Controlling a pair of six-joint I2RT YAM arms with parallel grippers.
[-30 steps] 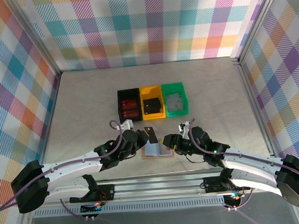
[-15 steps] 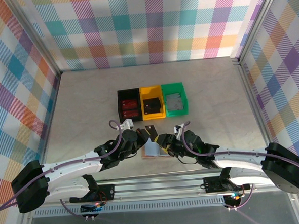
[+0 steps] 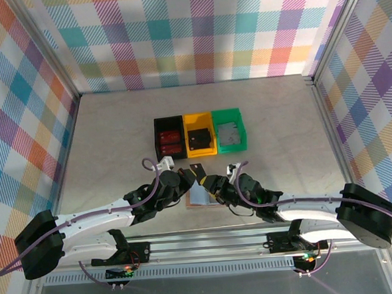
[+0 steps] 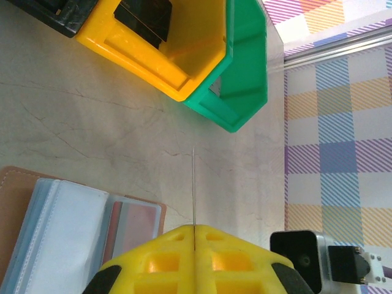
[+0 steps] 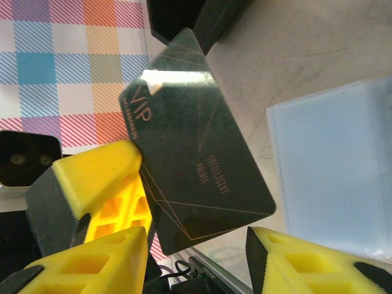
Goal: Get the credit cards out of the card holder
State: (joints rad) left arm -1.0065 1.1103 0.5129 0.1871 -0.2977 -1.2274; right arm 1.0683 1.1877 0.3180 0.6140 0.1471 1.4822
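The card holder (image 3: pixel 200 201) lies open on the table, tan leather with pale blue-grey pockets (image 4: pixel 61 226) (image 5: pixel 331 165). My left gripper (image 3: pixel 190 180) (image 4: pixel 193 228) is shut on a black credit card (image 5: pixel 196 153) with gold "VIP" lettering, held above the holder. In the left wrist view that card (image 4: pixel 193 184) shows edge-on as a thin line. My right gripper (image 3: pixel 211 185) (image 5: pixel 196 240) is open, one finger either side of the card's lower corner, neither pressing it. A reddish card (image 4: pixel 131 226) sits in a holder pocket.
Black bin (image 3: pixel 169 138), yellow bin (image 3: pixel 200 135) (image 4: pixel 184 49) and green bin (image 3: pixel 229 129) (image 4: pixel 245 67) stand in a row just beyond the card holder, each with cards inside. Both arms meet over the holder near the table's front edge.
My right gripper has moved left, up to the card held by the left gripper, and its jaws have narrowed a little. The left gripper and card have stayed put.
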